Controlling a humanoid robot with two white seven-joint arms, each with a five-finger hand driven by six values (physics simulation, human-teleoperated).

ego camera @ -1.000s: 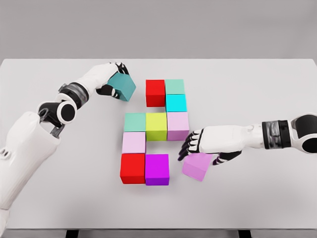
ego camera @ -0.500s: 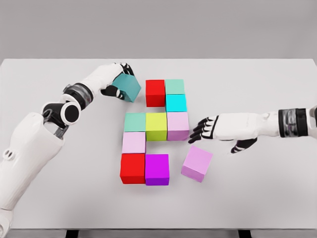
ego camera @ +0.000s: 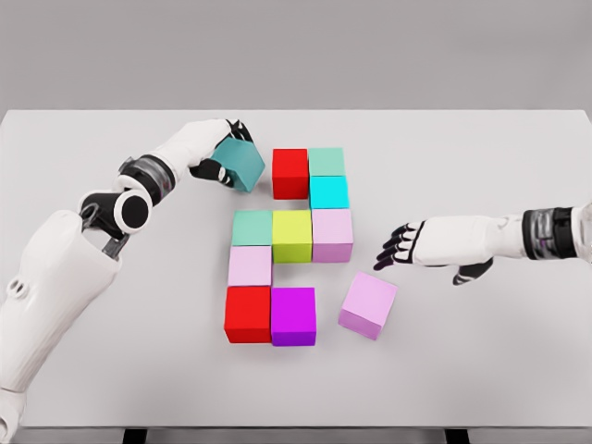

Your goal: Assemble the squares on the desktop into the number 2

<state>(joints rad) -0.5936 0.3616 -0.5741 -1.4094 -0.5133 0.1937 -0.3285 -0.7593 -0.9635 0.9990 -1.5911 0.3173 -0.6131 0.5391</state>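
Your left hand gripped the teal cube toward the table's far edge, just left of the red cube topping the figure. Your right hand hung with fingers spread, holding nothing, just right of and apart from the tilted pink cube. You had eleven cubes in all, nine of them assembled.

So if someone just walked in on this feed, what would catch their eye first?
The bright blocks mid-table, nearly forming a 2, with a loose lilac cube lying askew off the bottom right. Next, the left hand gripping a teal cube just left of the top red cube. The right hand hovers open right of the figure.
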